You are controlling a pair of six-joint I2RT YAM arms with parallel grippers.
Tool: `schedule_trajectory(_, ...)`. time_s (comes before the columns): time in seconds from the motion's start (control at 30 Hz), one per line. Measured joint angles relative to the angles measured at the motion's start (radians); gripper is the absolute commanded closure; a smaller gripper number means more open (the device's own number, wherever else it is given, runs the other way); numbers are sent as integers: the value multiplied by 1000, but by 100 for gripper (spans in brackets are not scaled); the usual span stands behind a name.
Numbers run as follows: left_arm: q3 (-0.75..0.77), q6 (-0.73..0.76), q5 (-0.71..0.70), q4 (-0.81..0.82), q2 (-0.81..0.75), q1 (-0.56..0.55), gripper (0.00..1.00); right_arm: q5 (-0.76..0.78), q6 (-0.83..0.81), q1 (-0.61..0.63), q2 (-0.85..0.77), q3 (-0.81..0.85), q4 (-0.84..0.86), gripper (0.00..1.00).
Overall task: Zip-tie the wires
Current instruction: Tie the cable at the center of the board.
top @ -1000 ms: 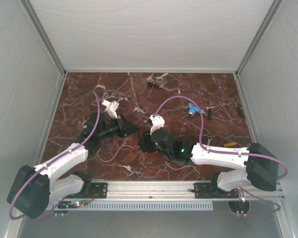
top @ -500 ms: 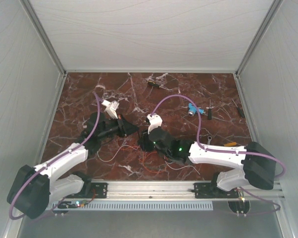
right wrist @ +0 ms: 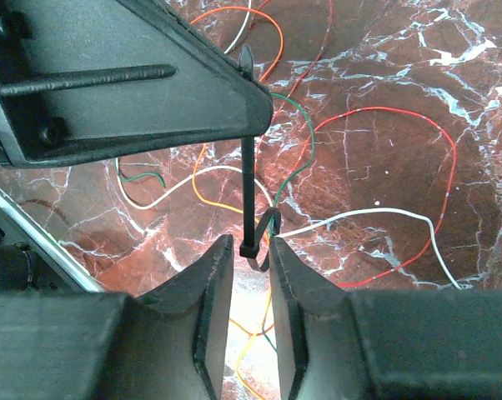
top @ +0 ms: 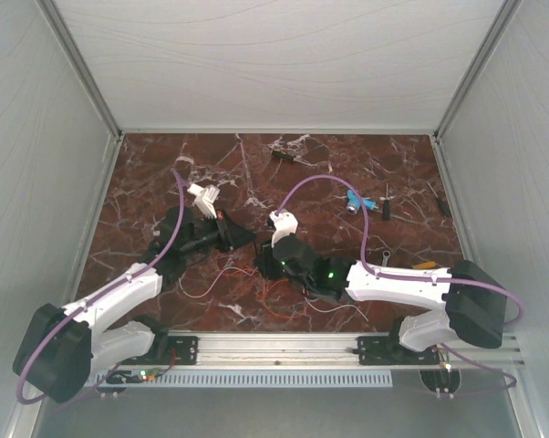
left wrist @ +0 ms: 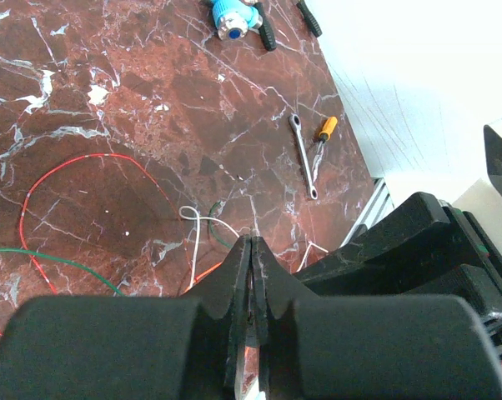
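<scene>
between hands (right wrist: 249, 250), wires (right wrist: 359, 217), zip tie (right wrist: 248, 200)

The wires (right wrist: 363, 218) run under the right fingers (right wrist: 211, 283), hidden

robot lab test cell, white enclosure walls (top: 284, 64), marble-look tabletop (top: 165, 182)

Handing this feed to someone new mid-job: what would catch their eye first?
First, the two black tools meeting at the table's centre: the left tool shut on a thin black zip tie running down into the right tool. Under them sprawl the wires, red, orange, white and green loops on dark red marble. Far right, a blue-tipped tool lies among small hand tools.
</scene>
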Motion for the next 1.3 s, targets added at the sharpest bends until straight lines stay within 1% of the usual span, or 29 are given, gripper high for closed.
schedule_trajectory(0.2, 0, 0, 0, 0, 0, 0, 100, -1, -6, 1, 1, 0, 0, 99)
schedule_trajectory(0.23, 0, 0, 0, 0, 0, 0, 100, -1, -7, 1, 1, 0, 0, 100)
schedule_trajectory(0.43, 0, 1, -9, -3, 0, 0, 100, 0, -8, 1, 1, 0, 0, 100)
schedule_trajectory(0.83, 23, 36, -106, -105, 7, 11, 100, 21, -7, 1, 1, 0, 7, 100)
schedule_trajectory(1.0, 25, 37, -109, -114, 39, 26, 100, 30, -7, 1, 1, 0, 16, 100)
schedule_trajectory(1.3, 79, 53, -108, -131, 89, 37, 100, 48, -7, -5, 14, 0, 43, 100)
